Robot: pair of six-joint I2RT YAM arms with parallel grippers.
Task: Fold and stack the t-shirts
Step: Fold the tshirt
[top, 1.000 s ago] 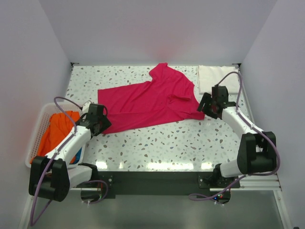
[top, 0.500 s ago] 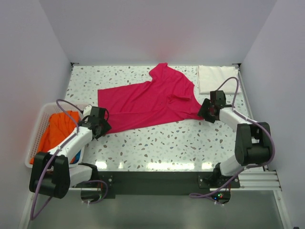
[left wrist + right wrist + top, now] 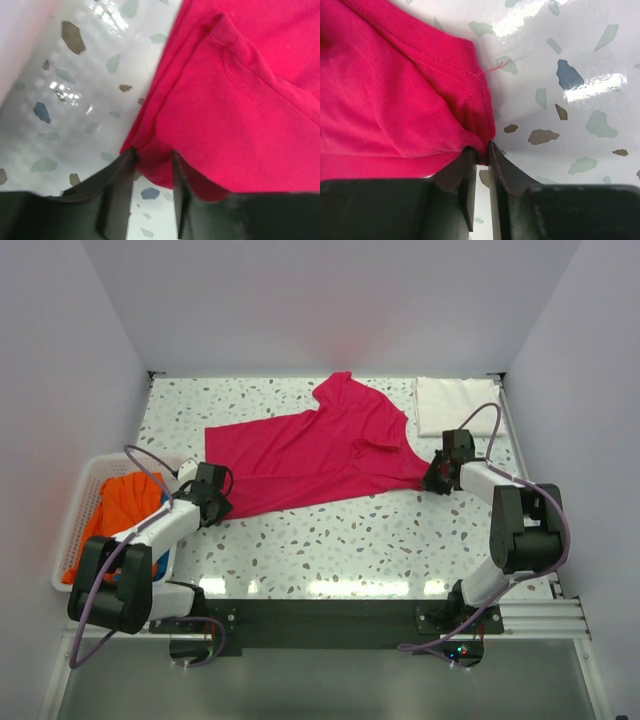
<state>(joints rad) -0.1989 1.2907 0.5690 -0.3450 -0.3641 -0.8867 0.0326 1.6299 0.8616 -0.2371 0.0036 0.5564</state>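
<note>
A magenta-pink t-shirt (image 3: pixel 320 455) lies spread across the middle of the table. My left gripper (image 3: pixel 222 508) is down at its near-left corner. In the left wrist view the left gripper (image 3: pixel 152 160) is open, with that corner of the pink cloth (image 3: pixel 240 115) bunched in the gap between its fingers. My right gripper (image 3: pixel 430 478) is at the shirt's right corner. The right wrist view shows the right gripper (image 3: pixel 482 150) shut on the hemmed corner of the pink shirt (image 3: pixel 385 100). A white t-shirt (image 3: pixel 455 405) lies folded at the back right.
A white slotted basket (image 3: pixel 85 500) stands at the table's left edge. It holds an orange t-shirt (image 3: pixel 125 510) with a bit of blue cloth (image 3: pixel 163 562) beside it. White walls close in the table at the back and on both sides.
Both arms have dropped lower and reached onto the pink shirt's corners. The right jaws have closed on the right corner. The left jaws have narrowed around the left corner.
</note>
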